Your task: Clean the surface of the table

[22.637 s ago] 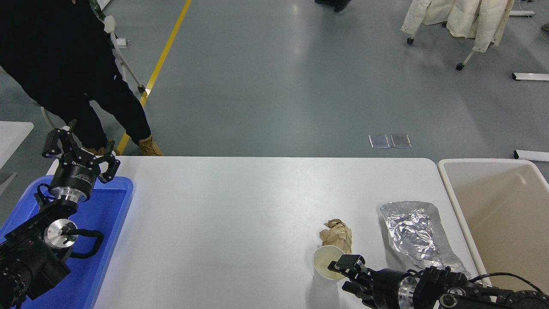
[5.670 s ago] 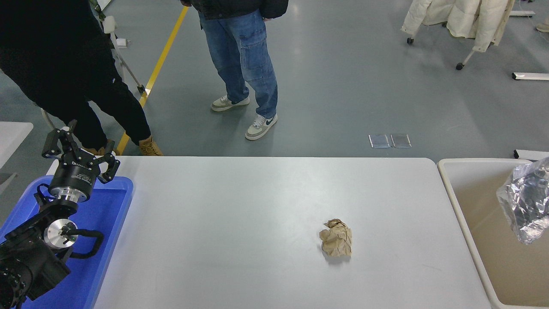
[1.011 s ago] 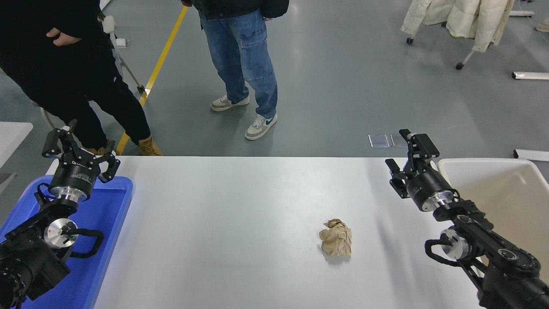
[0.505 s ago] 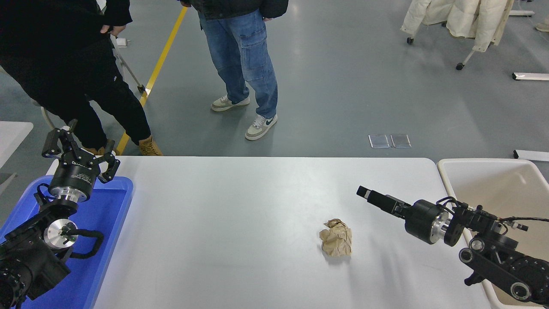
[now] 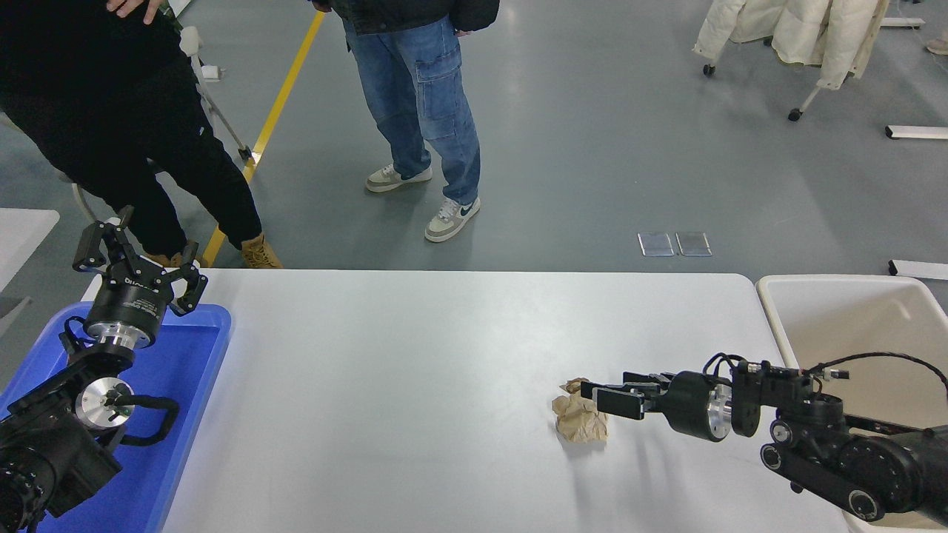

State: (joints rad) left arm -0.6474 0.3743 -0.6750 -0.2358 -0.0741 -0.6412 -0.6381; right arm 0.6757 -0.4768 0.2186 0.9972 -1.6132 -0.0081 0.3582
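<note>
The right gripper (image 5: 601,394) reaches in level from the right, its fingers (image 5: 613,402) spread apart at the right side of a crumpled brown paper wad (image 5: 577,422); whether they touch the paper cannot be told. The wad lies on the white table surface (image 5: 415,370), right of its middle and toward the near edge. Just past the surface's right end stands a beige bin (image 5: 852,318), the right arm's joints crossing its near part. At the far left, the left gripper (image 5: 137,259) is held about level with its fingers (image 5: 90,244) splayed wide, gripping nothing, above a blue tray (image 5: 178,414) at the surface's left end. Beyond the far edge stand a person in black (image 5: 111,111) and a person in blue jeans (image 5: 422,96)
</note>
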